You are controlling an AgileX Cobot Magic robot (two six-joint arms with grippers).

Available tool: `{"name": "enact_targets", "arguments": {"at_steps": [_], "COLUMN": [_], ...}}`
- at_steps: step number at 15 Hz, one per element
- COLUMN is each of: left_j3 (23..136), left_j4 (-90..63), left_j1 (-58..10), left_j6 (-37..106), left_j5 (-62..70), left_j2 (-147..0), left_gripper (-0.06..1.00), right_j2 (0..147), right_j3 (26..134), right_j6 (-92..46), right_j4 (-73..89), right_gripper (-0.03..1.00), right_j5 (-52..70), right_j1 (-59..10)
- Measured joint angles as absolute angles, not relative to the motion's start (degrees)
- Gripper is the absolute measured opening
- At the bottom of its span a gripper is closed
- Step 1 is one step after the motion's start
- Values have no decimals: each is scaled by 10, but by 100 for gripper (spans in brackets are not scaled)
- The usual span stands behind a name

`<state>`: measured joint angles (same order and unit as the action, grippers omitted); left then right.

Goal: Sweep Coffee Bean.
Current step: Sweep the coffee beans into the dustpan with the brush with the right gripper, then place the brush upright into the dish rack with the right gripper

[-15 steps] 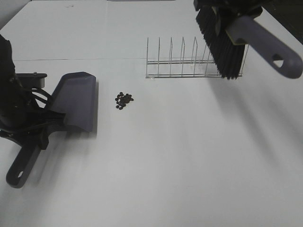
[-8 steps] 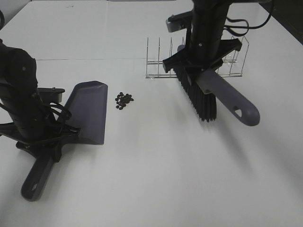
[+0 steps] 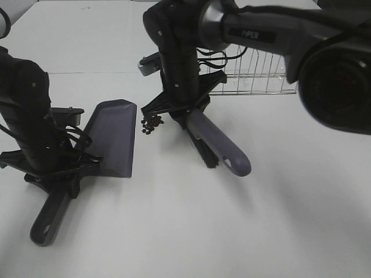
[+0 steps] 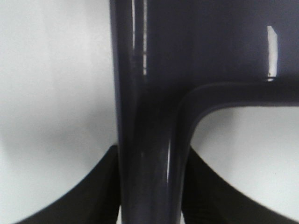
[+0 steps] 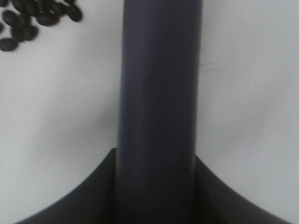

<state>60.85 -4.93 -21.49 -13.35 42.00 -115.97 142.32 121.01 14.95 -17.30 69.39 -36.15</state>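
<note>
Your coffee beans (image 3: 152,123) lie in one tight cluster on the white table (image 3: 249,231), left of its middle and between the two tools. They sit just off the open lip of the dustpan (image 3: 113,139) and just beside your right gripper (image 3: 182,110), on the side of it that faces the left edge.

Your right gripper is clenched around the handle of the brush (image 3: 217,145). In the right wrist view its dark fingers (image 5: 79,196) press both flanks of the brush's handle (image 5: 159,93). The beans (image 5: 32,21) show out past those fingers, off to one side of the handle and clear of it. The handle slants away toward the near right corner, with the black bristles under it. You cannot tell from here whether the bristles touch the tabletop.

Your left gripper (image 3: 58,174) grasps the dustpan at the neck, where the handle meets the pan. The left wrist view shows its fingers (image 4: 93,196) tight against the dustpan's glossy stem (image 4: 149,140). These fingers are well apart from the beans, with the whole pan lying between them. The pan's mouth faces the cluster, and its handle points at the near left corner.

A wire rack (image 3: 255,75) stands behind the right arm, toward the far edge.
</note>
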Motion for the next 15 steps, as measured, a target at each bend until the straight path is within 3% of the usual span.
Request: {"name": "enact_targets", "arguments": {"at_steps": [4, 9, 15], "left_j3": [608, 608, 608], "left_j4": [-50, -51, -51], "left_j1": [-215, -215, -215], "left_j6": [-133, -133, -133], "left_j5": [419, 418, 418], "left_j2": [-1160, -1160, -1160], "left_gripper": [32, 32, 32], "right_j2": [1497, 1501, 1428], "right_j3": [1341, 1384, 1390], "right_j6": [113, 113, 115], "right_j4": [-80, -21, -136], "right_gripper": [27, 27, 27], "right_j5": [703, 705, 706], "right_j1": [-410, -434, -434]}}
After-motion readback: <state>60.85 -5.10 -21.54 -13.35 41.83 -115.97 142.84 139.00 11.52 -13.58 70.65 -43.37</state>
